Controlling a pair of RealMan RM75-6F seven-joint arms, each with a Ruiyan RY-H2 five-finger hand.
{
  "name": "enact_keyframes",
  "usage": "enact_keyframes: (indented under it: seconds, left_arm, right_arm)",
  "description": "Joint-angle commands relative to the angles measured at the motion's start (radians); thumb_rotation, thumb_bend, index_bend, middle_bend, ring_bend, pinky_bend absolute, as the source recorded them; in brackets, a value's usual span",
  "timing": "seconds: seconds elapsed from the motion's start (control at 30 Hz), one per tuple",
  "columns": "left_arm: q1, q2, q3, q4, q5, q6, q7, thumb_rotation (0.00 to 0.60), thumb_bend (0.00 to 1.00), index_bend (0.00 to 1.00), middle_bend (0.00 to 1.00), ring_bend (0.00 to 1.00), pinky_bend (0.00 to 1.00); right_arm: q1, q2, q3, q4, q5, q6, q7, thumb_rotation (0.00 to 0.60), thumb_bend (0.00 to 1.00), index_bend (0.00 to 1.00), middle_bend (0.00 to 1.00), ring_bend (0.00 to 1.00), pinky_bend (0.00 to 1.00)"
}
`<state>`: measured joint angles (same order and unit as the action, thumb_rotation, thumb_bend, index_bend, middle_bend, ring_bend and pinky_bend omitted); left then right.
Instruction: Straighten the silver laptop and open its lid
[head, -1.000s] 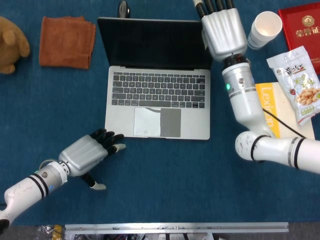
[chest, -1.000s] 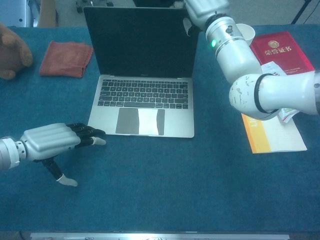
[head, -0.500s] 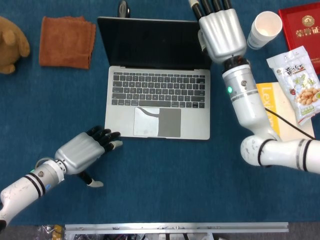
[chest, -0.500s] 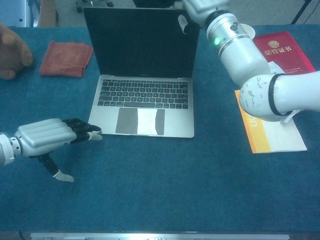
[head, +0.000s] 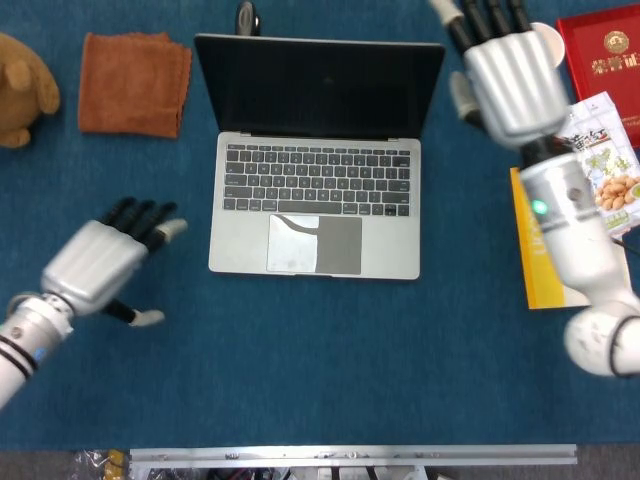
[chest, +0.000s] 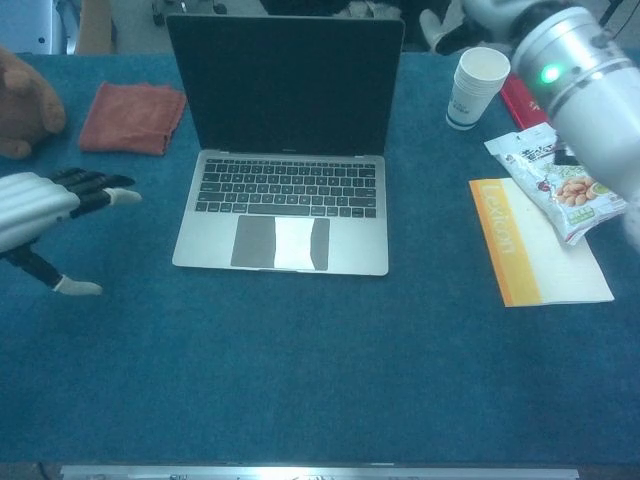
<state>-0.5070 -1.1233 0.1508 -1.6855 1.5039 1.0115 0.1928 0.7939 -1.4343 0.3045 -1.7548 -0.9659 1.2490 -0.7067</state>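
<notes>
The silver laptop (head: 315, 205) (chest: 282, 212) sits square on the blue table with its lid up and its dark screen (head: 318, 88) (chest: 288, 82) showing. My left hand (head: 100, 262) (chest: 42, 205) hovers to the left of the laptop, apart from it, fingers spread and holding nothing. My right hand (head: 505, 65) is up at the far right, clear of the lid's right edge, fingers extended and empty; in the chest view only its forearm (chest: 585, 85) is plain.
An orange cloth (head: 134, 82) and a brown plush toy (head: 22, 90) lie at the far left. A paper cup (chest: 474, 86), a snack bag (head: 605, 165), a red booklet (head: 605, 45) and a yellow-edged book (chest: 535, 255) lie at the right. A dark mouse (head: 247, 17) sits behind the lid.
My left hand has drawn back leftward from the laptop's front left corner. My right hand has left the lid's right edge and moved right, uncovering the paper cup.
</notes>
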Motion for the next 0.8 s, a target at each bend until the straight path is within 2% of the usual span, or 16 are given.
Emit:
enact_keyframes:
  seconds: [0.03, 0.17, 0.33, 0.5, 0.8]
  left_arm:
    - [0.047, 0.035, -0.016, 0.019, -0.026, 0.065, -0.041, 0.537, 0.11, 0.00, 0.00, 0.00, 0.04]
    - [0.101, 0.047, -0.036, 0.048, -0.053, 0.144, -0.077, 0.599, 0.11, 0.00, 0.00, 0.00, 0.04]
    - [0.171, 0.042, -0.062, 0.092, -0.110, 0.226, -0.105, 0.600, 0.11, 0.00, 0.00, 0.00, 0.04]
    - [0.234, 0.029, -0.079, 0.139, -0.150, 0.293, -0.105, 0.600, 0.11, 0.00, 0.00, 0.00, 0.04]
    - [0.324, -0.005, -0.103, 0.217, -0.173, 0.380, -0.155, 0.600, 0.11, 0.00, 0.00, 0.00, 0.04]
  right_arm:
    - [-0.080, 0.101, -0.054, -0.091, -0.064, 0.042, 0.058, 0.600, 0.48, 0.00, 0.00, 0.00, 0.06]
    - [-0.162, 0.185, -0.112, -0.147, -0.131, 0.088, 0.109, 0.600, 0.48, 0.00, 0.00, 0.00, 0.06]
    - [-0.280, 0.282, -0.194, -0.181, -0.205, 0.156, 0.184, 0.600, 0.48, 0.00, 0.00, 0.00, 0.06]
    - [-0.397, 0.337, -0.256, -0.155, -0.272, 0.241, 0.273, 0.600, 0.48, 0.00, 0.00, 0.00, 0.06]
    - [-0.559, 0.360, -0.311, -0.068, -0.350, 0.356, 0.420, 0.600, 0.48, 0.00, 0.00, 0.00, 0.06]
